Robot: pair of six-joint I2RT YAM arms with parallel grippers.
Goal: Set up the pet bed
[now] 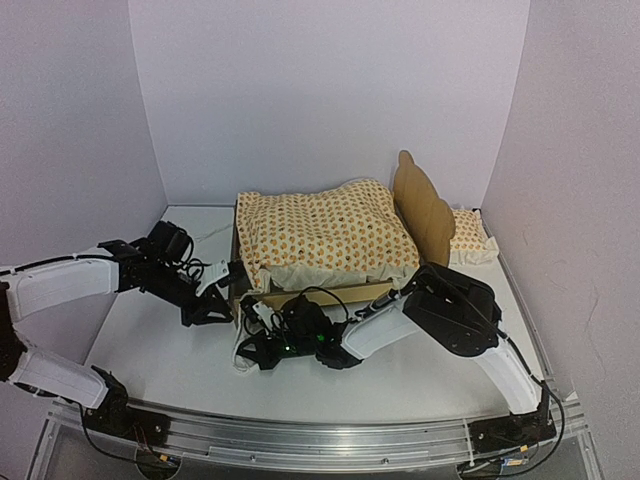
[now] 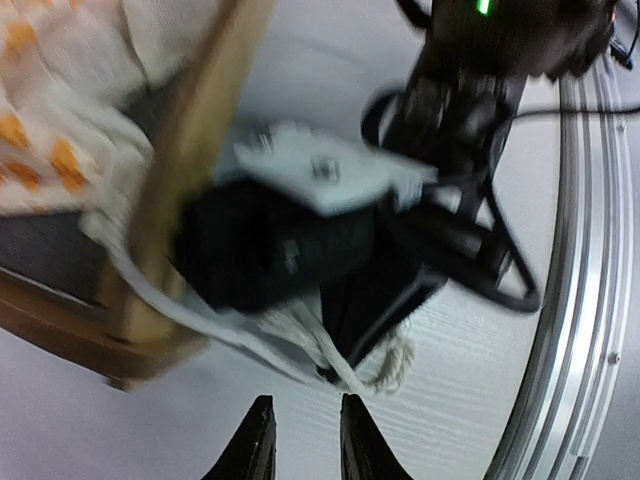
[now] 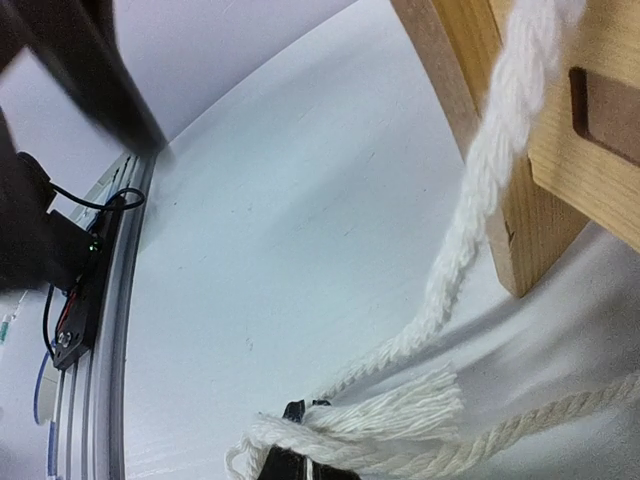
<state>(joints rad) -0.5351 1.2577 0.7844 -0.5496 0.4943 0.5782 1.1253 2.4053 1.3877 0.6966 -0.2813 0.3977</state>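
Observation:
The plywood pet bed stands mid-table, its scalloped headboard at the right. The orange-patterned cushion lies on it. My right gripper is at the bed's near-left corner, low on the table, shut on a white rope with frayed ends that trails from the cushion over the frame. The right wrist view shows the rope bunched in the gripper. My left gripper is open and empty, just short of the rope. In the top view the left gripper is left of that corner.
A small matching pillow lies behind the headboard at the far right. White walls close in the back and sides. A metal rail runs along the near edge. The two grippers are very close together.

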